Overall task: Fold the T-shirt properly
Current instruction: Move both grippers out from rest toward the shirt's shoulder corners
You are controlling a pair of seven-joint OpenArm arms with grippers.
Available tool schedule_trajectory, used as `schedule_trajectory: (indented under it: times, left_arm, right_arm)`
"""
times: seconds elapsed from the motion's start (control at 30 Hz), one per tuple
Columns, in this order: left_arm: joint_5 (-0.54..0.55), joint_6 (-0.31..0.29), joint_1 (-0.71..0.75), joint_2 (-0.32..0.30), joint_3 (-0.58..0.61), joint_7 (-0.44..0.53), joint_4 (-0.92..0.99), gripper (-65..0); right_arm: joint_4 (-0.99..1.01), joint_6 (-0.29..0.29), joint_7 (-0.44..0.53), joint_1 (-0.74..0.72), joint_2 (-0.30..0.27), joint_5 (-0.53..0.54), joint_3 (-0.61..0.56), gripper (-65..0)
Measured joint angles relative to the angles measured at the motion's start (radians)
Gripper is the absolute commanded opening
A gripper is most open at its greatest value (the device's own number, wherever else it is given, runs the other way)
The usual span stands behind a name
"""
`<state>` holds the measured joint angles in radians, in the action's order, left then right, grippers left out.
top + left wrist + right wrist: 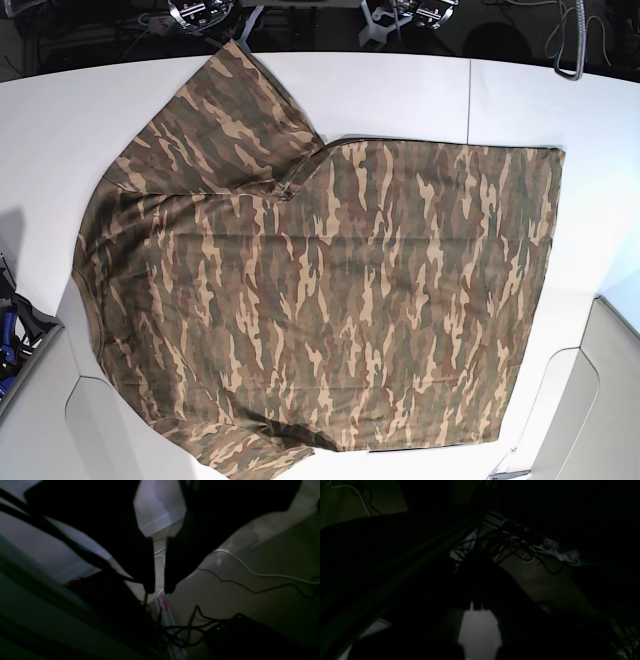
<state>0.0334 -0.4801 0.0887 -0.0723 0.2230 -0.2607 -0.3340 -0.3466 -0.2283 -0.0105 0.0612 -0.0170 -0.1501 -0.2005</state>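
The T-shirt (330, 290) lies spread flat on the white table (80, 110) in the base view. It is camouflage brown, tan and olive. One sleeve (240, 100) points to the far edge, the other (240, 450) to the near edge, and the hem (548, 290) is on the right. The collar does not show distinctly. Neither gripper is over the shirt in the base view. My left gripper (160, 590) is a dark silhouette over the floor, its jaws a narrow gap apart with nothing between them. My right gripper (477, 606) is almost lost in the dark.
Both wrist views look down at the floor beside the table. Loose cables (250, 573) and a black box with green lights (240, 630) lie there. A white power strip (545, 545) has several plugs. Arm mounts (200, 12) stand at the table's far edge.
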Motion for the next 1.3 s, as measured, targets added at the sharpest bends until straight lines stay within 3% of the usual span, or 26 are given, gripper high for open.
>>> schedule_trajectory:
  times: [0.63,0.83,1.3]
  left_arm:
    - [0.013,-0.001,0.017,0.003,0.000,0.007,-0.002,-54.9]
    - [0.028,-0.003,0.076,-0.041,0.000,0.016,-0.075,-54.9]
    - [0.064,-0.004,0.307,-0.111,-0.029,-0.005,-0.428,-54.9]
  right_arm:
    - [0.000,-0.056,0.004,0.005,-0.003,0.000,0.000,-63.9]
    - [-0.040,-0.056,0.008,0.045,-0.014,0.000,0.000,-64.0]
    - [-0.380,-0.232,0.002,0.281,-0.141,0.005,0.000,-64.0]
